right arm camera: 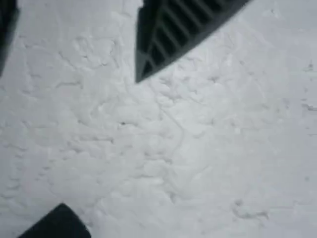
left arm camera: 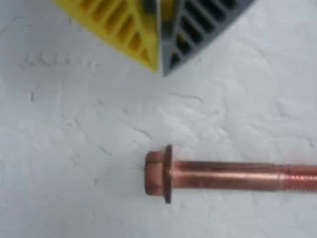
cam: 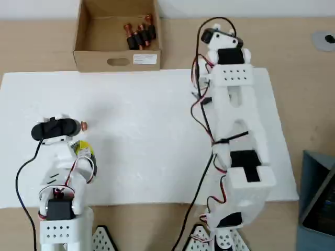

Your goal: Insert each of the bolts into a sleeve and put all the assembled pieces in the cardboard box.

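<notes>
Your left tool (left arm camera: 159, 63) hangs pinched closed and empty just beside the copper bolt (left arm camera: 223, 174) lying on the white mat (left arm camera: 74, 148). Your right tool (right arm camera: 101, 141) gapes wide over the mat. Assembled pieces (cam: 140, 34) lie in the cardboard box (cam: 94, 58).

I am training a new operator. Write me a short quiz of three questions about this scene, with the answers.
1. True or false: the copper-coloured metal bolt lies on the white foam mat, free of the left gripper.
2. Where do the assembled bolts in black sleeves lie? A) on the white foam mat; B) in the brown cardboard box; C) in the left gripper.
3. Fill in: the right gripper is ____ (open or shut).
Key: 1 true; 2 B; 3 open.
</notes>
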Robot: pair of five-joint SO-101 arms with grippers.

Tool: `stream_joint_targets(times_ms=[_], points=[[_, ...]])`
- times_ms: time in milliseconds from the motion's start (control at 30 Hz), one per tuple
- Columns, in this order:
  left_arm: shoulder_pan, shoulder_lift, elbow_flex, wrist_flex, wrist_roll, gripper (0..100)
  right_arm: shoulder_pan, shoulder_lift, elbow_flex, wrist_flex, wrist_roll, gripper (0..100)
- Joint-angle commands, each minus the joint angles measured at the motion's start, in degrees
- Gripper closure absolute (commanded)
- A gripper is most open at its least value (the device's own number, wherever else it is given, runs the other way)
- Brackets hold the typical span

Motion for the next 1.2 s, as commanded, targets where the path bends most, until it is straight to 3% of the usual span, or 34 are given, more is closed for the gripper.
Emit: stream_joint_targets(times_ms=[0,733,1167], points=[[0.18,-0.31,0.26,-0.62,-0.53,100,0.84,2.33,-6.55,0.88,-0.53,79.9],[0.18,-0.31,0.26,-0.62,-0.53,100,3.91,29.14,-33.54,8.26,-2.11,79.9],[0.18,-0.31,0.26,-0.62,-0.53,100,4.0,38.37,-40.75,8.0,-1.85,79.9]])
